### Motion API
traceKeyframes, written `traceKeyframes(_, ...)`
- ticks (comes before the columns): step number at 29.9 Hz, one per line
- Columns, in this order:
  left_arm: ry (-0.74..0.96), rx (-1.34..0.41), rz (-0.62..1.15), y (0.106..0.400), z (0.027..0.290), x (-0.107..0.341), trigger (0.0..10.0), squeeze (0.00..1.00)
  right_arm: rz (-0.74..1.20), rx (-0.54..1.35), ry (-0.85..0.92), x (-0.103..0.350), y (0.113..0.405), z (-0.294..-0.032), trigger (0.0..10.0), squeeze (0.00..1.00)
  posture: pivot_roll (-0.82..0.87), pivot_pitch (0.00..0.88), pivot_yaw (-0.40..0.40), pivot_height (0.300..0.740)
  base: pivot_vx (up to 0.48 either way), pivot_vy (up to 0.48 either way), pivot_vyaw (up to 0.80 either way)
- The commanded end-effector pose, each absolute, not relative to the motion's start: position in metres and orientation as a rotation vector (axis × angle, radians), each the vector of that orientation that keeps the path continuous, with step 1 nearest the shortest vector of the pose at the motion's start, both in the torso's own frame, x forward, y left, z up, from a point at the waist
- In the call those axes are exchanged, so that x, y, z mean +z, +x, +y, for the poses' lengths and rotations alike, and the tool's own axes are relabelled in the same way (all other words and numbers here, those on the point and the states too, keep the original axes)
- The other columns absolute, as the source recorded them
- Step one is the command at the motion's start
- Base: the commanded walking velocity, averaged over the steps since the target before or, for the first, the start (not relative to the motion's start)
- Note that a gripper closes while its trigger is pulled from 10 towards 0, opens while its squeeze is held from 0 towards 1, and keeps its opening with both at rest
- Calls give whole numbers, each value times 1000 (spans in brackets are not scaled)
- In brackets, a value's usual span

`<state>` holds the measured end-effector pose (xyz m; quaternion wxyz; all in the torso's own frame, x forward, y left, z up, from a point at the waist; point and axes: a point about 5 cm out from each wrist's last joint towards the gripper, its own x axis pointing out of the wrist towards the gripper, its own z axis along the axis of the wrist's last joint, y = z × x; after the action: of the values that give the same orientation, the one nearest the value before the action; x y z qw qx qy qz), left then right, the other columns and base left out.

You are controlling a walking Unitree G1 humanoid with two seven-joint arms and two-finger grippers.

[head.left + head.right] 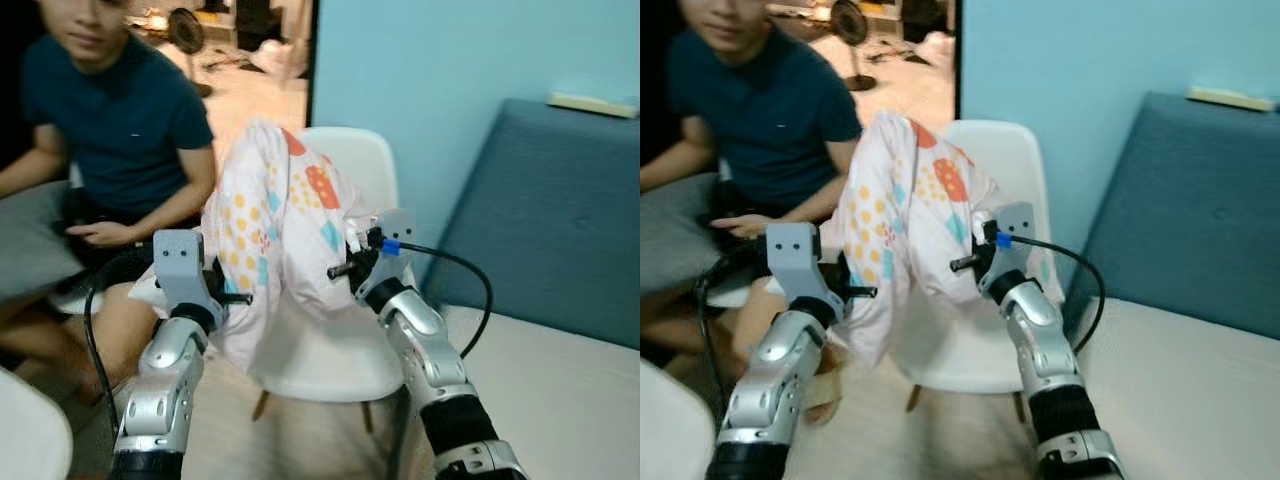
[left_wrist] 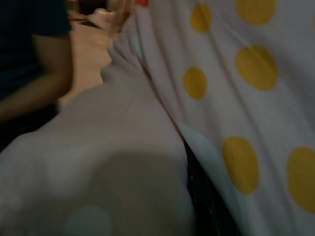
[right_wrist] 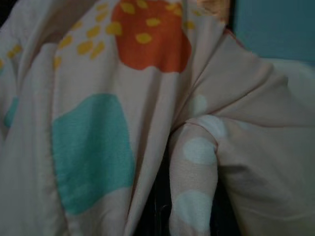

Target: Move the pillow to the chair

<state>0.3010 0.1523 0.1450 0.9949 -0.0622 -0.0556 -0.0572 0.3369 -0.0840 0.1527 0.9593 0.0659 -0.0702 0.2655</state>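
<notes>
A white pillow (image 1: pixel 275 230) printed with orange, yellow and teal shapes hangs upright between my two arms, just over the seat of a white chair (image 1: pixel 330 370). The chair's backrest (image 1: pixel 1005 160) rises behind it. My left gripper (image 1: pixel 238 297) is shut on the pillow's lower left side, and its cloth (image 2: pixel 236 73) presses close around one black finger (image 2: pixel 206 201). My right gripper (image 1: pixel 340 270) is shut on the pillow's right side, where folds of fabric (image 3: pixel 197 147) bunch around its fingers. One finger of each gripper is buried in the fabric; the other stays in view.
A person (image 1: pixel 110 120) in a dark teal shirt sits close on the left, knees near my left arm. A blue upholstered panel (image 1: pixel 560 220) and a white surface (image 1: pixel 560 390) lie to the right. A floor fan (image 1: pixel 187 30) stands far back.
</notes>
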Motion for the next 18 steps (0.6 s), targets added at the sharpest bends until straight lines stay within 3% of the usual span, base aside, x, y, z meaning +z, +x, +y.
traceKeyframes(1,-109,-177,-190,301,140,161,10000,0,-170,655,109,161,333,-63,10000,0,55,64,-34,740,0,0,-800)
traceKeyframes(3,-108,-172,-186,301,141,160,10000,0,-168,656,111,162,333,-63,10000,0,55,64,-34,740,0,0,-800)
traceKeyframes(18,-105,-144,-185,303,145,161,10000,0,-148,682,111,157,330,-59,10000,0,60,72,-36,740,0,0,0)
